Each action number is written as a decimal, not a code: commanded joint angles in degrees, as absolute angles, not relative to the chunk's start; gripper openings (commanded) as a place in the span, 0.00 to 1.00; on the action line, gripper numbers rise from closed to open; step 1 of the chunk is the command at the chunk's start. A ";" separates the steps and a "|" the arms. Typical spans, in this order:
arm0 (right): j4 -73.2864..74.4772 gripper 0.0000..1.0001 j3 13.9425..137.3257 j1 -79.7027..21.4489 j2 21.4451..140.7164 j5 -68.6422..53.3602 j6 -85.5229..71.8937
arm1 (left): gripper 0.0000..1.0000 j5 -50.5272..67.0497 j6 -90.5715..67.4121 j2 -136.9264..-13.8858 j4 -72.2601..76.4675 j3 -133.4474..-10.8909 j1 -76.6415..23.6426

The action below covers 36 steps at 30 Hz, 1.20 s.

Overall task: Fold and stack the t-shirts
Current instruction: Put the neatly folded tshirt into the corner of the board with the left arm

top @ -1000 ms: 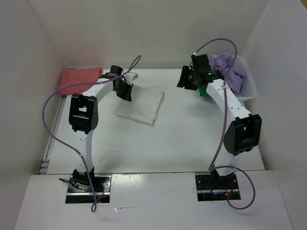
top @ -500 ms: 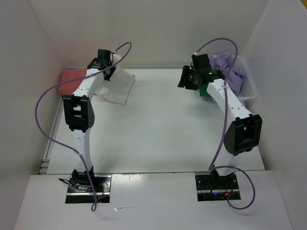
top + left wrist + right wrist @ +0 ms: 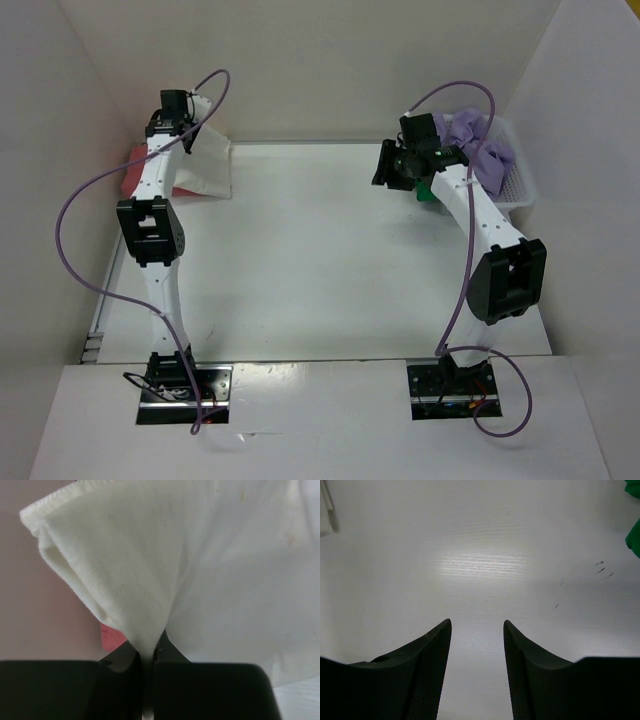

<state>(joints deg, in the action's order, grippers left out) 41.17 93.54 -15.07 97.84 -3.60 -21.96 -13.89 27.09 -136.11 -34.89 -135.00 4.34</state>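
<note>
The cream-white shirt (image 3: pixel 207 165) hangs at the far left of the desk (image 3: pixel 320 270), its cloth pinched between the closed left jaws. It partly covers the salmon-red shirt (image 3: pixel 134 166) in the far-left corner. At the far right, the lavender shirt (image 3: pixel 480 140) lies in the white basket (image 3: pixel 522 190), with the green shirt (image 3: pixel 428 188) just left of it. The right jaws stand apart over bare desk, gripping nothing.

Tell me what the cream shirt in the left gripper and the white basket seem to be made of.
The cream-white t-shirt: soft matte knit cloth, probably cotton; it drapes in folds and shows a stitched hem. The basket: white, likely rigid plastic; its wall looks like perforated mesh.
</note>
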 commanded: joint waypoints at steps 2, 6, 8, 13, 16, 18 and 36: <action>41.92 0.52 95.97 -14.68 97.12 -2.64 -21.09 | 0.00 -14.24 28.21 -137.98 -36.12 -141.06 6.59; 42.45 0.52 96.50 -14.68 97.73 -3.16 -21.09 | 0.00 -12.14 28.21 -139.31 -36.65 -142.56 8.70; 43.07 0.52 97.03 -14.68 98.26 -3.16 -21.09 | 0.00 -12.13 28.21 -140.70 -37.18 -144.49 9.23; 43.07 0.52 97.55 -14.68 99.31 -3.69 -21.09 | 0.00 -9.94 27.60 -143.17 -40.69 -150.63 10.46; 43.59 0.53 97.56 -14.68 99.84 -4.22 -20.57 | 0.00 -11.77 28.12 -146.93 -42.09 -155.73 10.46; 44.12 0.53 98.08 -14.68 100.37 -4.22 -20.57 | 0.00 -12.47 28.12 -149.58 -43.93 -160.02 11.07; 46.32 0.59 102.74 -15.73 103.27 -5.89 -19.51 | 0.69 -19.69 25.05 -163.74 -52.47 -179.74 20.48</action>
